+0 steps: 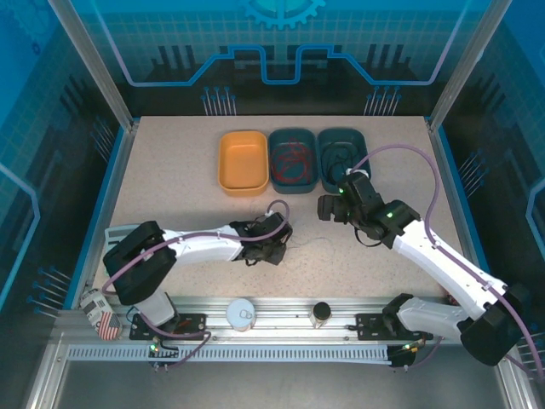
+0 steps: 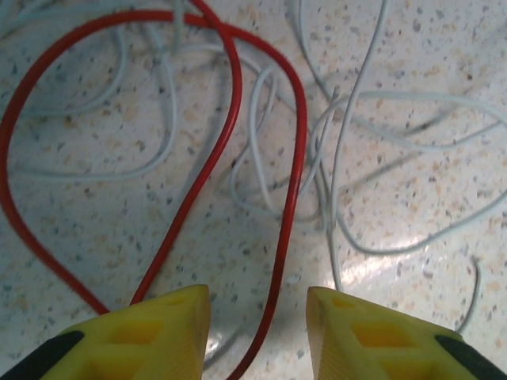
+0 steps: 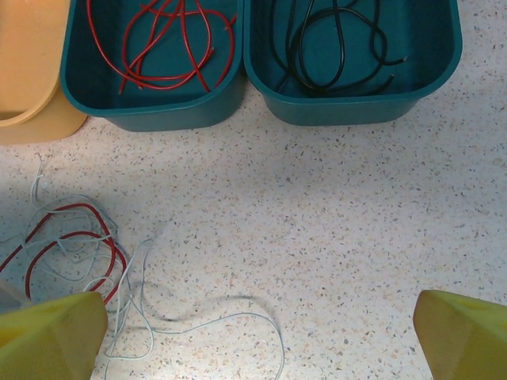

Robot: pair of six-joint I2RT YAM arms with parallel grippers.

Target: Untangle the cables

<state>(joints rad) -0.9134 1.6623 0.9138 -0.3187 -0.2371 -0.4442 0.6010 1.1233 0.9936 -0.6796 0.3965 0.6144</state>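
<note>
The left jaws stand partly spread close over the speckled surface, with a red cable running through the gap between them, not pinched. It lies looped among pale white cables. The right jaws are spread wide and hold nothing. Ahead of them a teal bin holds red cables, a second teal bin holds black cables, and an orange bin sits alongside

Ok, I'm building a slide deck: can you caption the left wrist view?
Yellow-fingered left gripper straddling a thin red wire looped over tangled pale white wires on the speckled tabletop.
</note>
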